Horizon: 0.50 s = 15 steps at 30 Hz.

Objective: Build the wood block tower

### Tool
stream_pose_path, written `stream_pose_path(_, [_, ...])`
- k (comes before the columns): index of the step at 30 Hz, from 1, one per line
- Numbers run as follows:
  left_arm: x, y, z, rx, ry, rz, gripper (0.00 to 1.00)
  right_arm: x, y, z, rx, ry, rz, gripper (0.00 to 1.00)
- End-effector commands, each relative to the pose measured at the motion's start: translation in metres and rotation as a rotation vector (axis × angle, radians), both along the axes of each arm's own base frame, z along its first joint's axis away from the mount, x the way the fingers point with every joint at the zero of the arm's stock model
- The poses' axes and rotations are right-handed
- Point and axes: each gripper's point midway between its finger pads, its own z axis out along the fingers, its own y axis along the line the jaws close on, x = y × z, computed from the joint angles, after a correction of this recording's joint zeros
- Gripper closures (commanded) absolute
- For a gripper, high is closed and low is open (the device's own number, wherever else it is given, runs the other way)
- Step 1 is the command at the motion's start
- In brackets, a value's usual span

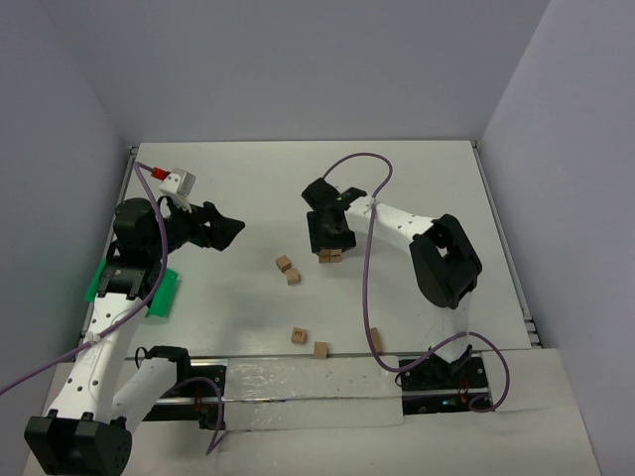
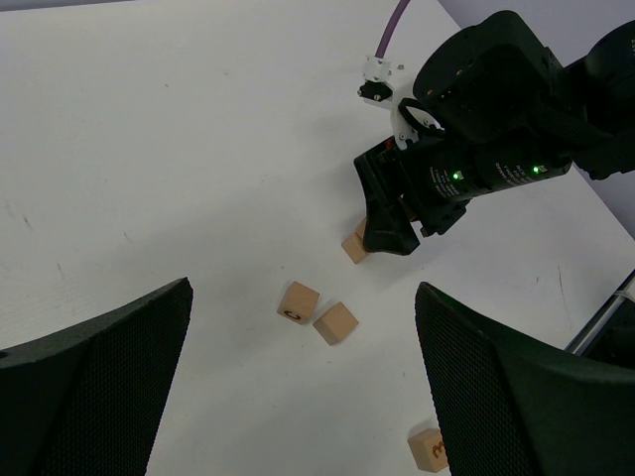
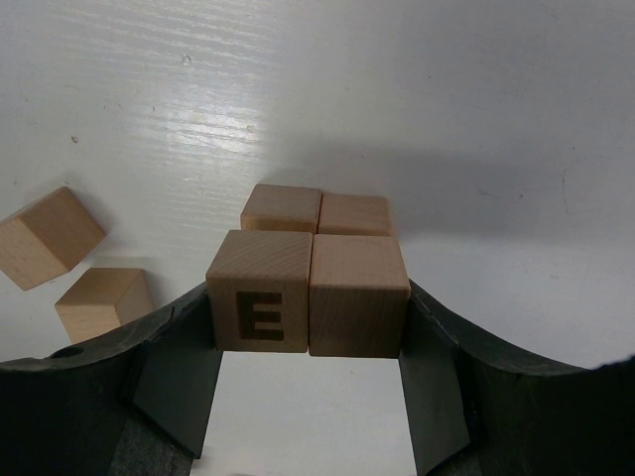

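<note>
My right gripper is shut on two wood blocks held side by side, one marked E and one plain, each finger pressing an outer face. Two more blocks lie just beyond them as a pair, lower on the table; together they form the tower. I cannot tell whether the held pair touches them. My left gripper hangs open above the table. Two loose blocks lie ahead of it. Another block, marked 3, sits by its right finger.
Two loose blocks lie left of the tower, three more nearer the front edge. A green tray sits under the left arm. A purple cable loops beside the right arm.
</note>
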Motion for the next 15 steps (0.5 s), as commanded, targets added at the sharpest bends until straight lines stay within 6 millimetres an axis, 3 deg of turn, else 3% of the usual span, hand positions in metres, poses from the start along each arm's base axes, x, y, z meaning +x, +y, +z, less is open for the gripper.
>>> stream_pose_path(1, [0.0018, -0.0024, 0.0181, -0.013, -0.063, -0.022, 0.01, 0.0053, 0.0087, -0.0006, 0.015, -0.021, -0.001, 0.66])
stream_pose_path(15, [0.0013, -0.0027, 0.0179, -0.012, -0.063, -0.026, 0.01, 0.0049, 0.0073, -0.0045, 0.007, -0.011, -0.004, 0.62])
